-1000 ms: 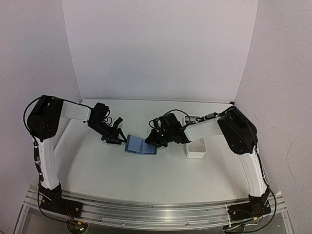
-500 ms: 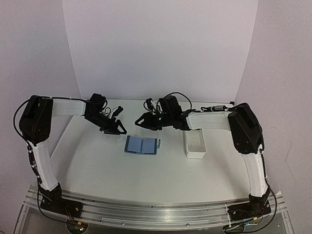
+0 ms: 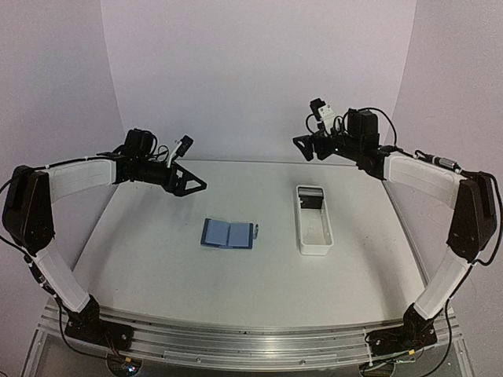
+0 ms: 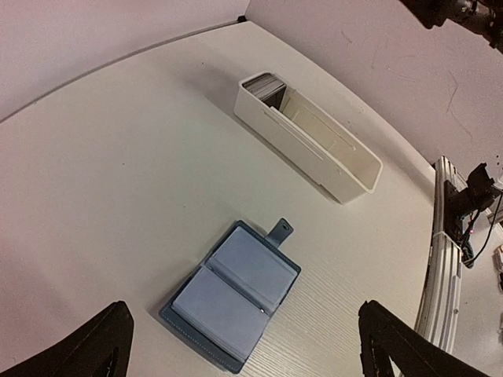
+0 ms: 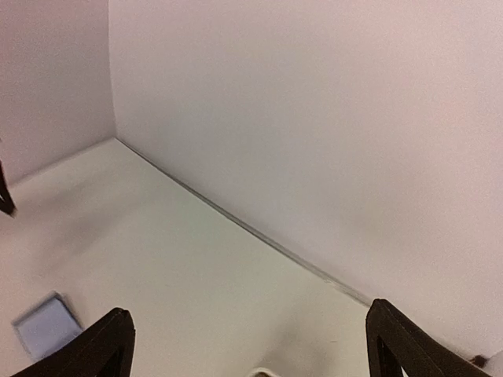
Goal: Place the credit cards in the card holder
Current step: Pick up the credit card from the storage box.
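Observation:
The blue card holder (image 3: 229, 234) lies open on the table, pale sleeves up (image 4: 232, 294), its snap tab (image 3: 255, 231) pointing right. A corner of it shows in the right wrist view (image 5: 45, 326). The credit cards (image 3: 312, 202) are a dark stack at the far end of the white tray (image 3: 316, 242), also seen from the left wrist (image 4: 267, 88). My left gripper (image 3: 189, 184) hangs open above the table, back-left of the holder, its fingers (image 4: 102, 345) spread wide with nothing between them. My right gripper (image 3: 306, 147) is open and raised high near the back wall, behind the tray.
The long white tray (image 4: 338, 161) stands right of the holder, lengthwise front to back. White walls close in the back and both sides. The aluminium rail (image 3: 236, 342) with the arm bases runs along the near edge.
Both arms have lifted and drawn back from the card holder, left to the back left and right to the back right. Both sets of jaws have opened wide. The holder stays open on the table.

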`<action>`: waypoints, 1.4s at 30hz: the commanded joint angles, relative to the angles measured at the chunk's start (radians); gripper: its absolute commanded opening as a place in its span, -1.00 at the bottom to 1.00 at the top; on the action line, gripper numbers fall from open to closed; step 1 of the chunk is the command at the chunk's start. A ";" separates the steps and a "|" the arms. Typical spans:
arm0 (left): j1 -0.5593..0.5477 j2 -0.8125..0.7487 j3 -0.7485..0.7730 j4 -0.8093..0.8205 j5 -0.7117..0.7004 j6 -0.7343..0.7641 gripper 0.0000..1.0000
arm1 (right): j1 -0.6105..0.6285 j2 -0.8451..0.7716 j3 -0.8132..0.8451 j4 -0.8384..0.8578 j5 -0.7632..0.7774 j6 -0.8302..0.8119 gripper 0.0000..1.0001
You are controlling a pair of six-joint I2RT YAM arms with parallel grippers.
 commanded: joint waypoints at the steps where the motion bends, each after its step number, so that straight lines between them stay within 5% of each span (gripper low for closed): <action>1: 0.001 -0.021 -0.046 0.194 0.023 0.038 0.99 | 0.022 0.044 -0.075 -0.029 0.217 -0.607 0.96; 4: -0.012 0.000 -0.059 0.258 0.002 0.035 0.99 | -0.007 0.083 -0.130 -0.033 0.223 -0.840 0.96; 12: -0.034 0.064 -0.089 0.422 -0.067 -0.023 0.99 | -0.044 0.161 -0.151 -0.047 0.259 -1.111 0.91; 42: -0.032 0.177 -0.070 0.441 -0.124 -0.043 0.99 | -0.002 0.420 0.037 -0.070 0.395 -1.284 0.84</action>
